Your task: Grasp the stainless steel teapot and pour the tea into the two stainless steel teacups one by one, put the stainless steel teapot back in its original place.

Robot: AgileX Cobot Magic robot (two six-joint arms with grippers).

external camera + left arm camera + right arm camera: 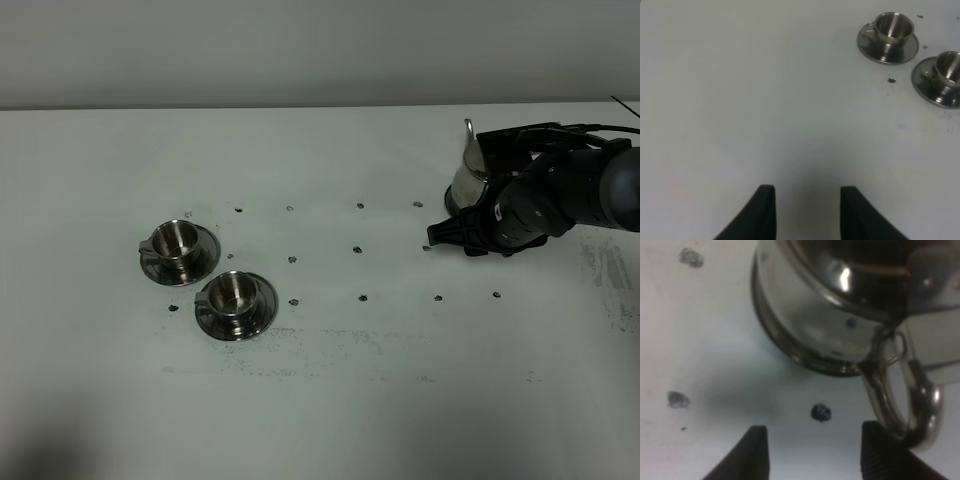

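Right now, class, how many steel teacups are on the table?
2. One teacup left of centre; the other teacup right of it, nearer the camera. None seems hidden.

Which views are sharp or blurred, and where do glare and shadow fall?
Right wrist view: the shiny squat steel teapot sits close, blurred, with white glare spots on its belly. Left wrist view: the two small steel teacups look fairly crisp; a soft shadow dims the white table near the lens. Exterior high view: evenly lit, darkening at the near left corner.

The high camera looks down on the whole table [330, 420] from its near edge. The left wrist camera shares the steel teacups [893, 29] from afar; the right wrist camera hugs the steel teapot [810, 320].
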